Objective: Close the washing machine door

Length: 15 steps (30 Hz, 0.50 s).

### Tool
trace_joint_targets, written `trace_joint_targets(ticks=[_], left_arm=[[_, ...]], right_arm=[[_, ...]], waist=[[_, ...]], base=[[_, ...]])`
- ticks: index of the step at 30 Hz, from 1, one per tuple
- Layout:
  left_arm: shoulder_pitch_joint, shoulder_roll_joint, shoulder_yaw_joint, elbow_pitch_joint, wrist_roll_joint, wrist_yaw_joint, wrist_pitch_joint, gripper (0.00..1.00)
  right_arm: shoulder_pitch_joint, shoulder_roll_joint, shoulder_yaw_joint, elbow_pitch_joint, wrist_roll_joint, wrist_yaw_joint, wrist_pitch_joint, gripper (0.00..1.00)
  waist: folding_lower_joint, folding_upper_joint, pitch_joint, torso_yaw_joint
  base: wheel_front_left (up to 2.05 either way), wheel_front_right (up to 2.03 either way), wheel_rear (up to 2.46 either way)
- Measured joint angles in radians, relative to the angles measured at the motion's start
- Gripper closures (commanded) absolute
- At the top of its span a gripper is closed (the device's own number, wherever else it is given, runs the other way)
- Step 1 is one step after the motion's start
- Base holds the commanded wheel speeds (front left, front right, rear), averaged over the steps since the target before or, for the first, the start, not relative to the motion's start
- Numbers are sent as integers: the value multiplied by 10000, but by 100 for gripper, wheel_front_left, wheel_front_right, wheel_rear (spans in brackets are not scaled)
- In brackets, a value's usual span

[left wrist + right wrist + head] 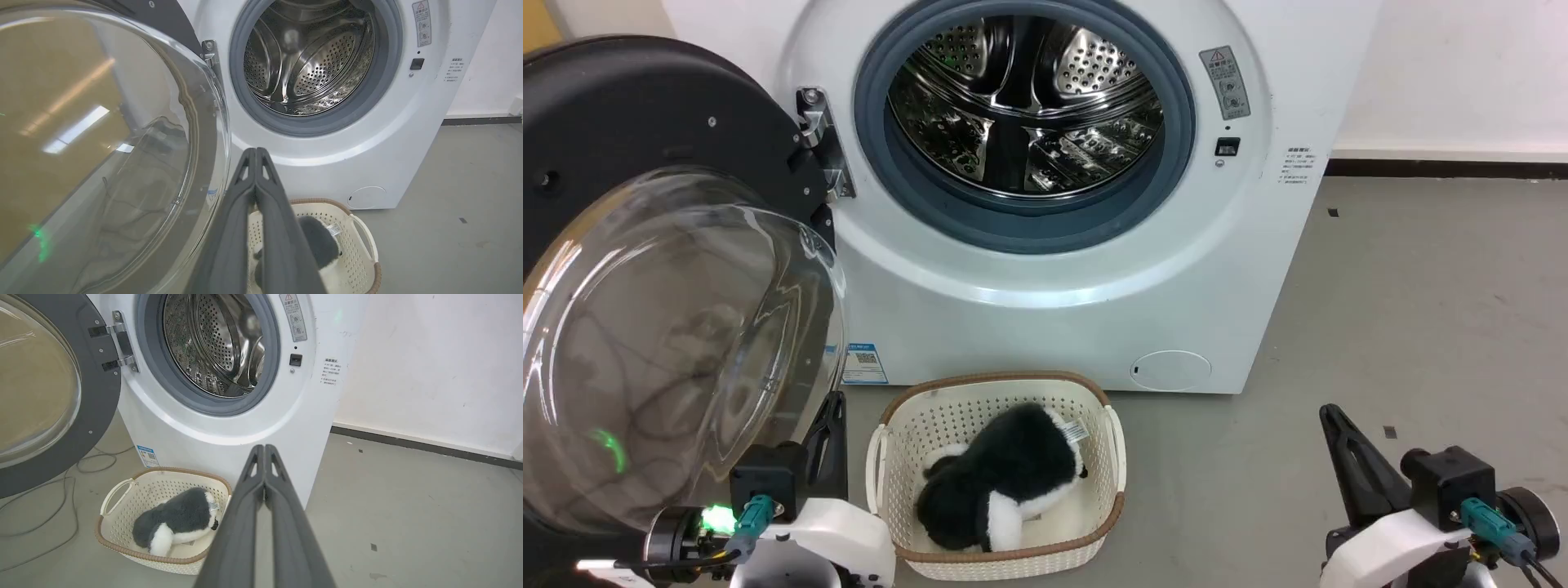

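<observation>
**laundrynerd:** so where are you at with the door?

**me:** Barely started, honestly. The washing machine [1045,310] sits right in front of me with its drum [1021,106] gaping. The washing machine door [645,114] stands wide open to my left on its hinge [821,139], glass bowl [678,343] bulging towards me. On the floor [1421,327] in front of the machine there's a cream basket [1001,563] with a black-and-white plush toy [1005,482] in it. Not my job today.

**laundrynerd:** and your tools?

**me:** Both are pinched together, fingers [237,228] touching, nothing in them. My left tool [255,152] hangs just beside the lower edge of the glass; I can't tell if it's brushing it. My right tool [264,447] is well off to the right, low over the floor, pointing at the machine's front.

**laundrynerd:** next move?

**me:** I reckon the left one has to get round onto the door's outer face or free rim. Then it sweeps the door in an arc about the hinge to the opening and finishes with a firm push so the catch meets the little latch slot [1227,147].
</observation>
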Motion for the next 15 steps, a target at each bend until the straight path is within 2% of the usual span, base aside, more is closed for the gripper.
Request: trace_joint_targets(ticks=[15], left_arm=[[1, -2, -2, 0, 0, 0, 0, 100]], right_arm=[[0, 0, -4, 0, -2, 0, 0, 100]], waist=[[0, 0, 0, 0]], base=[[0, 0, 0]])
